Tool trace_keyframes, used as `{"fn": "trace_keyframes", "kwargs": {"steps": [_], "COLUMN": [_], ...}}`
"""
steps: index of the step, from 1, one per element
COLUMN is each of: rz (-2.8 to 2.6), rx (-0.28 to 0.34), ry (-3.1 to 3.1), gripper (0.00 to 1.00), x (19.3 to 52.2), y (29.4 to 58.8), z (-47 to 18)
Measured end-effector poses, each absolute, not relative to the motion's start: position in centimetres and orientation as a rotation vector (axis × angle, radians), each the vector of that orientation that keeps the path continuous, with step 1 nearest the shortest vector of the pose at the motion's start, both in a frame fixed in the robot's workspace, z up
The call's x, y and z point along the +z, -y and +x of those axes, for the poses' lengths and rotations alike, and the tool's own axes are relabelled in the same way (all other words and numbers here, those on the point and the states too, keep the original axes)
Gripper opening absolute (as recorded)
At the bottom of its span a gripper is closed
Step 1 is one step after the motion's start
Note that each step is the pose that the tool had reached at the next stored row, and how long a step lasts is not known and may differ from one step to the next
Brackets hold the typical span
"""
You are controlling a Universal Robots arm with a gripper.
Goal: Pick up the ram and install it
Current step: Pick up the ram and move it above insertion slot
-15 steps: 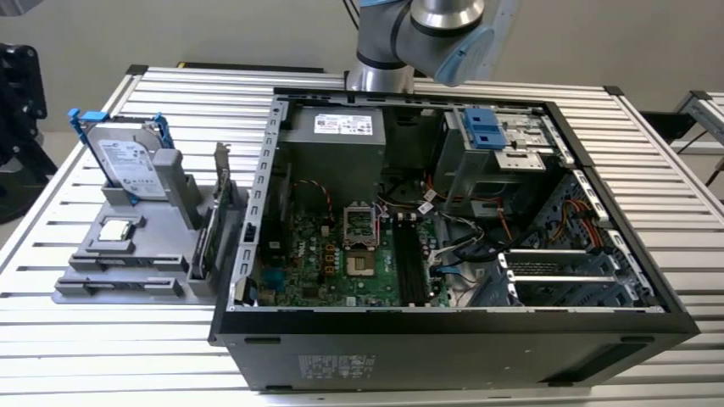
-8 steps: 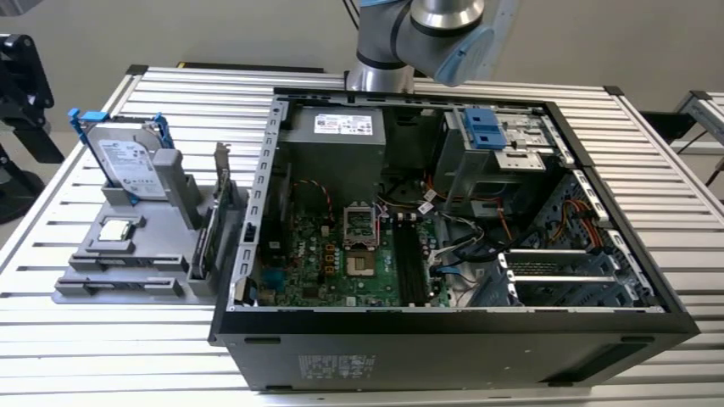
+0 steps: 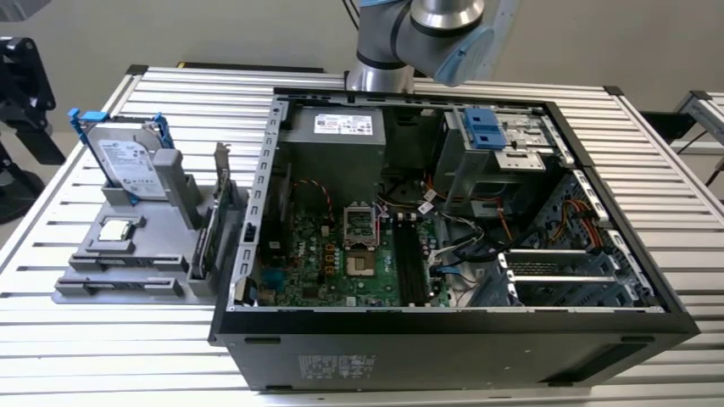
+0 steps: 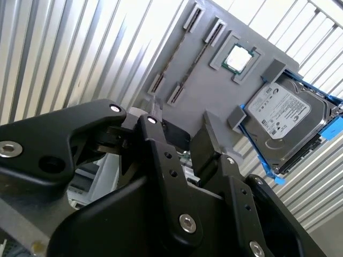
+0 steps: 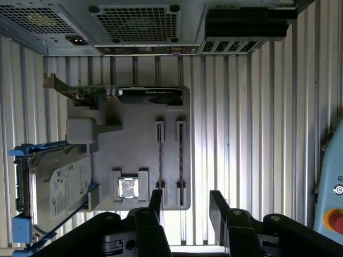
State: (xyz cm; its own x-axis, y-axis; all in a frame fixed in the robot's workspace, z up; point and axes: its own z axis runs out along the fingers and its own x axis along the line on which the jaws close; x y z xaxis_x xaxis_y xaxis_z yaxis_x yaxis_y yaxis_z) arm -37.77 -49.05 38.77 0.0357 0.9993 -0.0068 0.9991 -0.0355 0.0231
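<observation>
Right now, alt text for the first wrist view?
Open gripper hovers over a grey fixture holding the ram on edge, a CPU chip, a hard drive in a blue frame and an expansion card; the computer case lies beyond.

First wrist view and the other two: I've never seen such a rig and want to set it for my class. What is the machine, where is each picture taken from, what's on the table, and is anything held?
The machine is a robot arm with a two-fingered tool at its end. The exterior view, from a camera off the arm, shows an open computer case on a slatted table, with a grey holder on that view's left. Both wrist views come from cameras riding on the arm, looking past the tool at the holder. It carries a hard drive, a square chip, a card and what looks like the memory stick, a thin line on edge in its slots. The tool is open and holds nothing.
</observation>
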Motion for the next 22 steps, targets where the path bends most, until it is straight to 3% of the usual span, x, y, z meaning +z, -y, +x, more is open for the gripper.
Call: {"fn": "trace_keyframes", "kwargs": {"steps": [22], "rz": [2.257], "rx": [0.028], "ry": [-2.178], "gripper": [1.00], "x": [37.2], "y": [48.9], "z": [-37.8]}}
